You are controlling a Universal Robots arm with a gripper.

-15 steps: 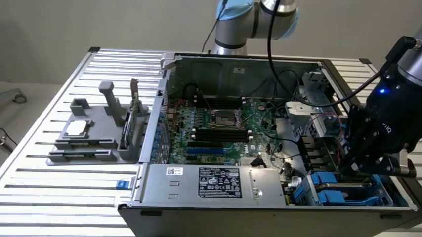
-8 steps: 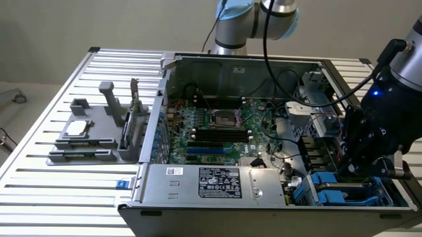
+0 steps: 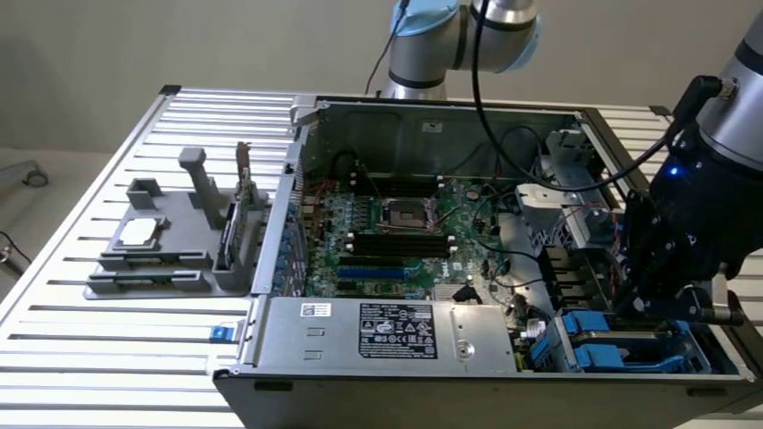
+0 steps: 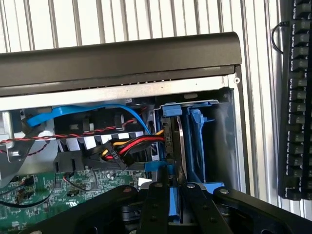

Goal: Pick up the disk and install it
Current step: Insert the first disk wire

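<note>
Exterior view: the black tool (image 3: 653,299) reaches into the open grey computer case (image 3: 477,375) at its near corner on the exterior view's right, above the blue plastic drive cage (image 3: 620,344). The case sits on a slatted silver metal worktop (image 3: 120,340) against a plain wall.

Wrist view: the tool's fingers (image 4: 158,204) are clamped on the silver-grey hard drive with its blue carrier frame (image 4: 174,146) — edge-on, partly inside the cage. Likely risks: the drive jamming if tilted, or snagging the red, yellow and black cable bundle (image 4: 131,146) just beside it.
</note>
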